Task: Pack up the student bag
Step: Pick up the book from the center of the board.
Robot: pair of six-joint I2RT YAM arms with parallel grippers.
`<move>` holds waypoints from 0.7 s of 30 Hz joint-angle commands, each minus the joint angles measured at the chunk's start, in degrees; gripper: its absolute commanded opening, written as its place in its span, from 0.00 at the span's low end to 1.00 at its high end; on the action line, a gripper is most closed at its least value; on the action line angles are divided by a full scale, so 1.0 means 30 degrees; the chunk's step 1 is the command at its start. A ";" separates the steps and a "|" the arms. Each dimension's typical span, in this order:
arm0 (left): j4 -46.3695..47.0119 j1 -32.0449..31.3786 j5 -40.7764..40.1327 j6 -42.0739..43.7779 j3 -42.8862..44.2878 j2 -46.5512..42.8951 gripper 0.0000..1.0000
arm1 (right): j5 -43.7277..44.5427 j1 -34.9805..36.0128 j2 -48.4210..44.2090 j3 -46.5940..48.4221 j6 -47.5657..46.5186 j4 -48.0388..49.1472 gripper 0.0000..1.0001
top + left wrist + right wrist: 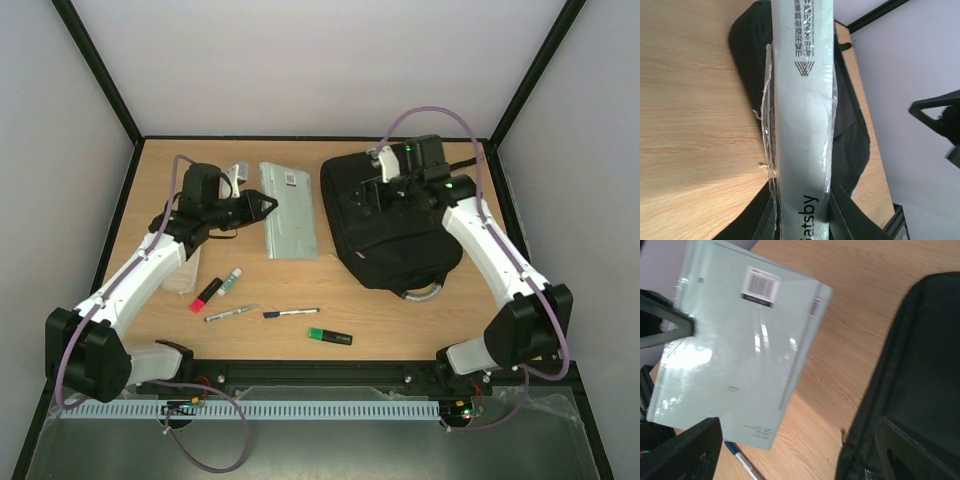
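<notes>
The student bag point(390, 235) lay flat on the far right part of the table point(400, 320), with its grey handle toward the near edge and one long side just beside the shrink-wrapped book point(290, 215). The left gripper point(266, 207) was closed on the left edge of that book, with one finger on each cover. The left wrist view looked along a narrow printed edge, where lettering ending in "atsby" was legible near the fingers. This edge grip left the rest of the book projecting toward the bag, an attitude suited to feeding it in edge first. In the right wrist view the book cast a shadow on the wood and appeared raised. Whether any part of it rested on the table could not be determined.

The right gripper point(382, 186) hung over the far portion of the bag with its jaws spread wide and nothing between them. Its position suggested readiness to take the fabric and keep the opening accessible. The opening itself could not be made out, and contact with the bag could not be confirmed.

A red marker point(205, 293), a grey pen point(230, 313), a blue pen point(291, 313) and a green highlighter point(329, 336) lay loose near the front edge, well apart from the bag, evidently awaiting packing. Judged progress was early, with insertion of the book as the step in hand
</notes>
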 commanded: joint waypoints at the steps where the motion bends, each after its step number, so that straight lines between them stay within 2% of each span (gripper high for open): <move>1: 0.2683 0.0073 0.2647 0.0345 0.1517 -0.1456 0.02 | -0.0309 -0.1497 -0.1950 -0.1484 0.0440 -0.0327 0.92; 2: 0.3220 0.0059 0.2911 0.0304 0.1476 -0.1639 0.02 | -0.0259 -0.1738 -0.2464 -0.1820 0.0463 -0.0210 0.99; 7: 0.6342 -0.0239 0.4357 -0.0340 0.1050 -0.2189 0.02 | -0.0255 -0.2575 -0.5618 -0.4881 0.0644 0.1768 0.99; 10: 0.7499 -0.0540 0.4492 -0.0604 0.1048 -0.2112 0.02 | -0.1399 -0.2634 -0.6976 -0.6088 0.0351 0.1972 0.99; 13: 0.8493 -0.0884 0.4640 -0.0988 0.0980 -0.1844 0.02 | -0.2375 -0.2631 -0.7348 -0.6315 0.0635 0.1464 0.99; 19: 1.1242 -0.1863 0.4898 -0.1352 0.0407 -0.1540 0.02 | -0.5326 -0.2813 -0.6797 -0.6847 0.1017 0.1594 0.88; 21: 1.2220 -0.2121 0.5053 -0.1341 0.0047 -0.1514 0.02 | -0.6172 -0.2963 -0.6248 -0.6555 0.0971 0.1406 0.88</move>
